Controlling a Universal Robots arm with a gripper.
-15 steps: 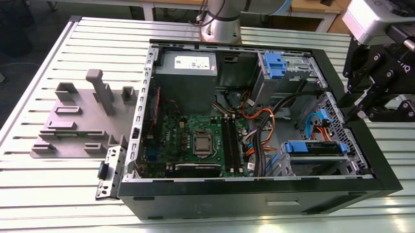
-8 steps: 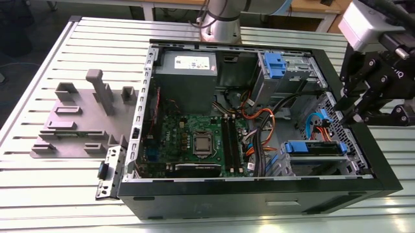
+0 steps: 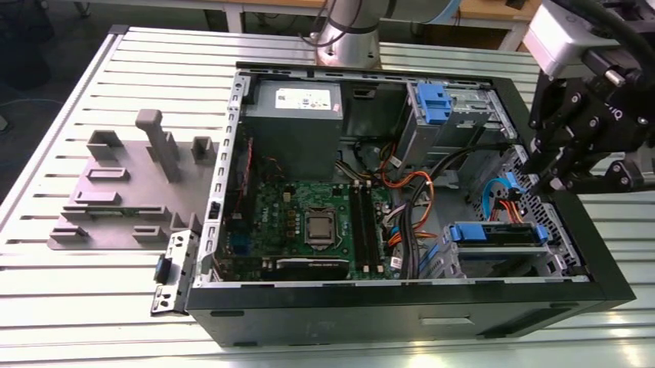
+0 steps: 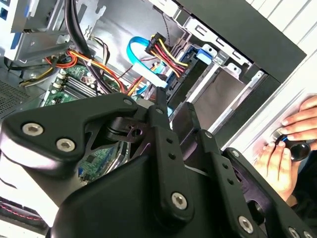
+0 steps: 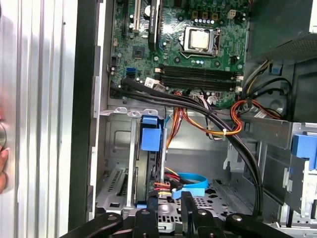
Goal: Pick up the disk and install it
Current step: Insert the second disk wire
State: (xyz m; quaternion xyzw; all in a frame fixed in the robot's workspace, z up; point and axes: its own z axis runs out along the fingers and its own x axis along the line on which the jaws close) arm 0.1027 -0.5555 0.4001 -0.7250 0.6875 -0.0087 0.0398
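Observation:
The disk [image 3: 498, 234], silver with a blue carrier frame, sits in the lower drive bay at the front corner of the open computer case [image 3: 409, 314] on the exterior view's right. In the first wrist view the disk [image 5: 150, 148] stands edge-on in that bay, its blue tab facing the camera. My gripper [image 3: 544, 178] hovers over the case's wall, just above and beyond the bay. In the first wrist view its black fingers [image 5: 187, 203] stand apart with nothing between them, close over the disk's edge. The carrier's blue edge [image 4: 204, 52] also shows in the second wrist view.
Orange, black and blue cables [image 3: 415, 188] cross between the motherboard [image 3: 307, 222] and the bay. A grey power supply [image 3: 297, 115] and an upper bay with a blue latch [image 3: 435, 103] lie at the back. A grey fixture plate [image 3: 123, 192] lies on the slatted table. A person's hand [image 4: 290, 144] rests beside the case.

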